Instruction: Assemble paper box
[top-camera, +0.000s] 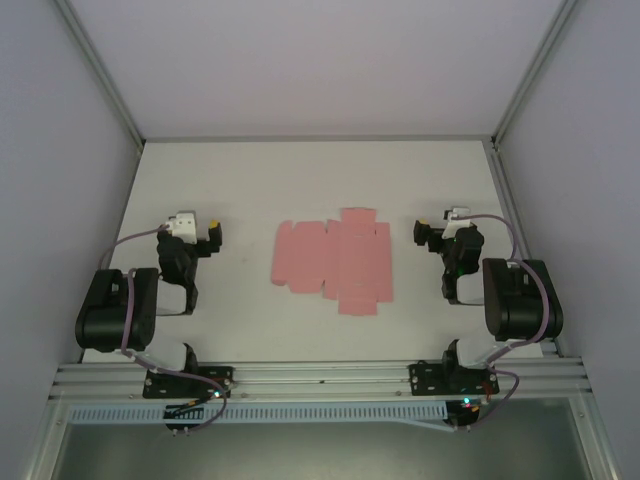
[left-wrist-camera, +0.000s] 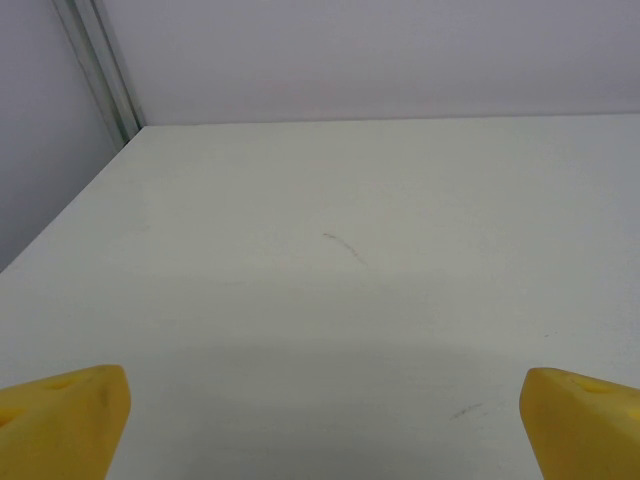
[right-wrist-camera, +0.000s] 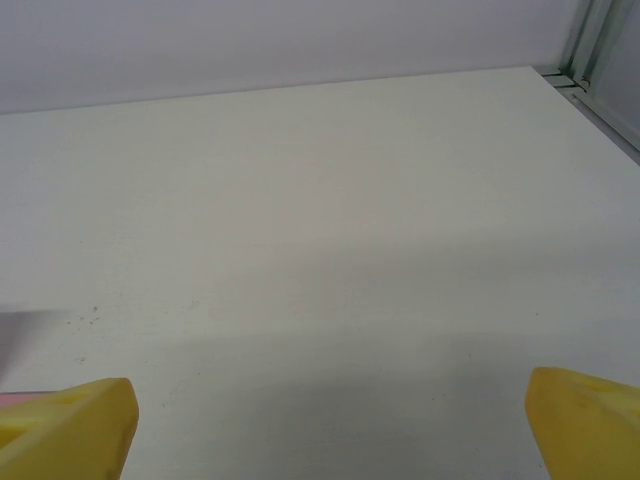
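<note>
The paper box (top-camera: 333, 261) lies as a flat pink die-cut sheet with tabs and flaps in the middle of the white table (top-camera: 300, 170). My left gripper (top-camera: 213, 236) rests to the sheet's left, apart from it, its yellow fingertips (left-wrist-camera: 62, 420) spread wide over bare table. My right gripper (top-camera: 424, 234) rests to the sheet's right, also apart, with yellow fingertips (right-wrist-camera: 70, 425) wide open and nothing between them. A sliver of pink (right-wrist-camera: 12, 398) shows at the lower left edge of the right wrist view.
Grey enclosure walls and aluminium posts (top-camera: 100, 70) close in the table on the left, right and back. An aluminium rail (top-camera: 320, 378) with both arm bases runs along the near edge. Bare table lies behind the sheet.
</note>
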